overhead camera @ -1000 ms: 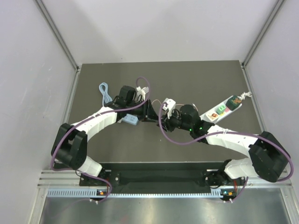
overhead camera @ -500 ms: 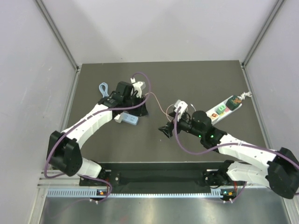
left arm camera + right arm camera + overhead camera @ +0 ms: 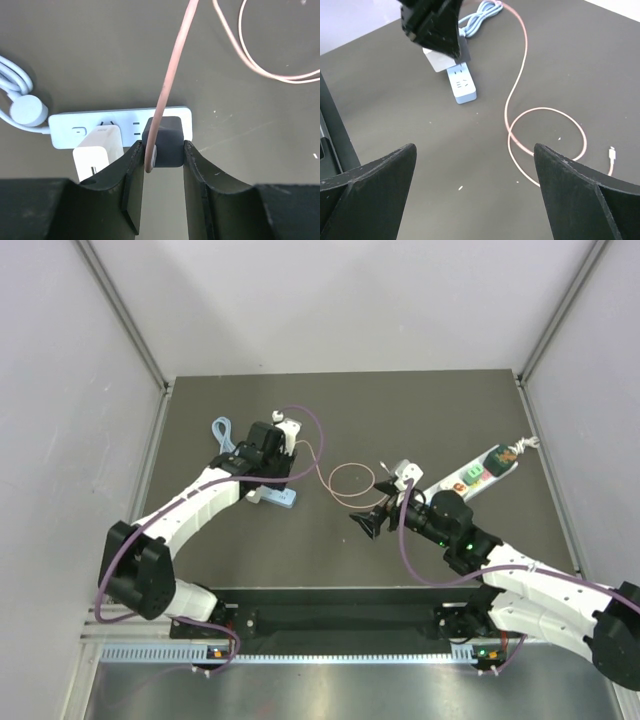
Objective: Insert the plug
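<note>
My left gripper (image 3: 162, 146) is shut on the dark grey plug (image 3: 165, 137), one finger on each side. The plug hangs over the right end of a white power strip (image 3: 120, 122), next to a white cube adapter (image 3: 97, 150) plugged into it. I cannot tell whether the prongs are in. The plug's pink cable (image 3: 172, 65) rises from it and lies in a loop (image 3: 547, 135) on the table, ending in a white tip (image 3: 612, 154). My right gripper (image 3: 474, 148) hangs open and empty over bare table. From above, the left gripper (image 3: 278, 475) is over the strip (image 3: 280, 497) and the right gripper (image 3: 362, 525) is near the loop (image 3: 350, 480).
A light-blue coiled cable (image 3: 225, 435) lies beyond the strip at the left. A second white power strip (image 3: 480, 472) with coloured plugs lies at the right. The dark table (image 3: 340, 550) is walled by grey panels.
The right gripper opened wide and drew back to the right. The left gripper carried the plug left to the white strip. The pink cable dropped into a loop on the table.
</note>
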Motion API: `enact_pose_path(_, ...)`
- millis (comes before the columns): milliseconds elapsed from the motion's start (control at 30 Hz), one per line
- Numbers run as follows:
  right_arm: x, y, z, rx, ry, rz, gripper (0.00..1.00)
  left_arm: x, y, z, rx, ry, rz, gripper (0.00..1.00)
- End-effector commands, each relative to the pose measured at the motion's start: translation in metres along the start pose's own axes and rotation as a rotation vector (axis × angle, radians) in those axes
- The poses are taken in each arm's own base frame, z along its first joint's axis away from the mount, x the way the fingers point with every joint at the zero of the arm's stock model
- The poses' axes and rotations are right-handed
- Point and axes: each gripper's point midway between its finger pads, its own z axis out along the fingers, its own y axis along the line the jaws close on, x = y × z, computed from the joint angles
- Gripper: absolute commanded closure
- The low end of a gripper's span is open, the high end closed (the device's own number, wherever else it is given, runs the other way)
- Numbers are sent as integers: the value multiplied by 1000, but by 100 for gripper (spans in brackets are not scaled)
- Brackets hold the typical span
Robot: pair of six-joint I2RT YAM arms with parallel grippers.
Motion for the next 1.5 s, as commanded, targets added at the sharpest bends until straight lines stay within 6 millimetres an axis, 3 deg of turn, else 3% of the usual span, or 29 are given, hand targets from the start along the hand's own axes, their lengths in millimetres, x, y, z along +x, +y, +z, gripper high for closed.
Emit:
enact_pose_path(0, -22, 3, -2, -16, -77, 4, 0, 8, 4, 9, -25, 23, -6, 100)
enact_pose_path(600, -22, 2, -1, -11, -78, -7, 0, 44, -4, 35, -2, 112, -29, 100)
enact_pose_path(1133, -18, 0, 2, -6, -64, -8, 0, 54, -4, 37, -9, 185, -37, 100)
enact_pose_path(1467, -18, 0, 3, -5, -58, -11, 0, 43, -1, 28, -40, 201, -91, 100)
